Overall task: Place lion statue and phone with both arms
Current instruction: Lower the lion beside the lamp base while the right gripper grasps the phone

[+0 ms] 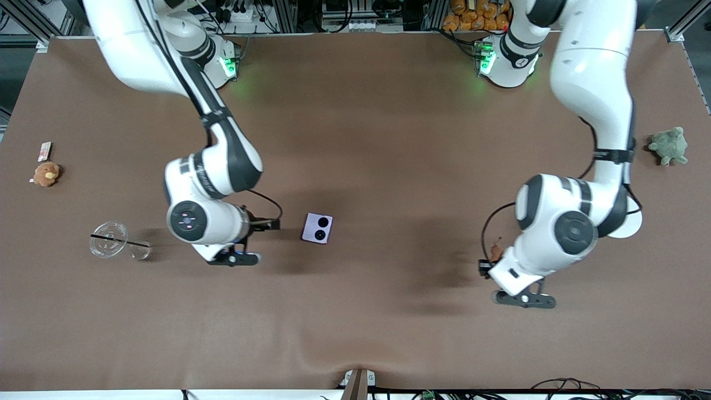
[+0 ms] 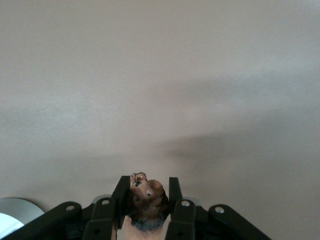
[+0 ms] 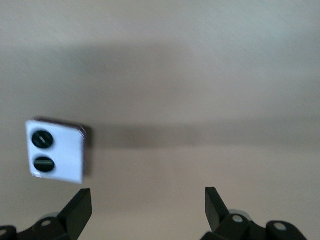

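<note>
The phone, pale lavender with two black circles facing up, lies flat near the middle of the table. It also shows in the right wrist view. My right gripper is open and empty, well above the table beside the phone, toward the right arm's end; in its own wrist view the jaws stand wide apart. My left gripper is shut on the lion statue, held well above bare table toward the left arm's end. The left wrist view shows the orange-brown lion statue clamped between the fingers of the left gripper.
A clear cup lid with a black straw lies near the right arm's end. A tan plush toy and a small card sit by that table edge. A green plush sits near the left arm's end.
</note>
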`<state>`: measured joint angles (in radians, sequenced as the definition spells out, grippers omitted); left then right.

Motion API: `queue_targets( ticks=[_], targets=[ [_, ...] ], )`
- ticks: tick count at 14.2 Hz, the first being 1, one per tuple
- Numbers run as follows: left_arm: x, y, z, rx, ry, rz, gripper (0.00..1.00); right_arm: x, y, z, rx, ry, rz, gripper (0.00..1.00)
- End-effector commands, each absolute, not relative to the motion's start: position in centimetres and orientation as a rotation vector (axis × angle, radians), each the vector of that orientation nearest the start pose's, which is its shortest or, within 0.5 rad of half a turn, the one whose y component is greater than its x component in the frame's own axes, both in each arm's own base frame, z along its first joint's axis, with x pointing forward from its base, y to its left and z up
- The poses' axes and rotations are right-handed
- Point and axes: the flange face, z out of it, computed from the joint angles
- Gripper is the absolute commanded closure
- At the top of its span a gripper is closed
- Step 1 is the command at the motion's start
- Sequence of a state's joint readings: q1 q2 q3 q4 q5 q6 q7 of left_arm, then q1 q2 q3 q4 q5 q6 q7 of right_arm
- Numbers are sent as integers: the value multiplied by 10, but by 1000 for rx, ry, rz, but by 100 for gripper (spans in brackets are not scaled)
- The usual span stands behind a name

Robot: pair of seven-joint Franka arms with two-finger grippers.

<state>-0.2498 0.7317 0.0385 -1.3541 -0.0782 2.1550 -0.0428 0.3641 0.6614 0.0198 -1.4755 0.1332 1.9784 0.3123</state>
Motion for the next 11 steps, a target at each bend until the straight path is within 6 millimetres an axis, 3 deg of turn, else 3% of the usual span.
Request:
queue_targets(
  ticks=[1,2,4,7,11],
  targets=[
    [712,-152,279,-3191,280,-36,100,631,336,264,-3050,-131,187,0],
    [710,-148,274,-3190,272,-24,100,624,351,256,-3050,-163,174,0],
    [702,-140,262,-3183,256,9,100,624,352,244,-3052,-119,181,0],
    [683,-117,251,-3177,185,12,100,619,356,217,-3073,102,226,0],
    [653,-96,237,-3173,147,-52,100,619,363,204,-3065,132,194,0]
  ],
)
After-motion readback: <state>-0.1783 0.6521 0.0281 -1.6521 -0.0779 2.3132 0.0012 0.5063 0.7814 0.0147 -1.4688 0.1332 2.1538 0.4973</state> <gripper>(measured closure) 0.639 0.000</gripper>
